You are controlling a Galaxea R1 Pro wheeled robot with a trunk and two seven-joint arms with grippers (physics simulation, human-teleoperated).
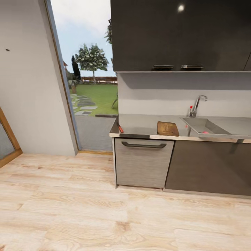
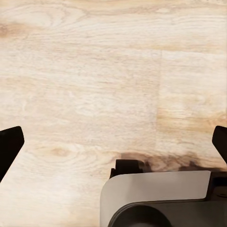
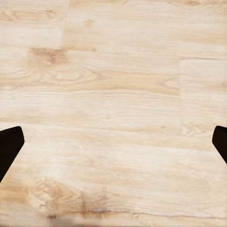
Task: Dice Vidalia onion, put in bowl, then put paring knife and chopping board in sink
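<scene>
Head view: chopping board (image 1: 167, 128) on countertop (image 1: 139, 123) between paring knife (image 1: 120, 128) and sink (image 1: 205, 126).

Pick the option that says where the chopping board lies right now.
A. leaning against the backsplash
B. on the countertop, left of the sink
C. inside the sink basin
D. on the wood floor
B: in the head view the chopping board lies flat on the countertop, just left of the sink.

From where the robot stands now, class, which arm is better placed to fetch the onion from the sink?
Probably right: the sink lies right of centre at the counter, beyond the chopping board. Both tools, left and right, are open over the wood floor, so the robot must drive closer first.
</scene>
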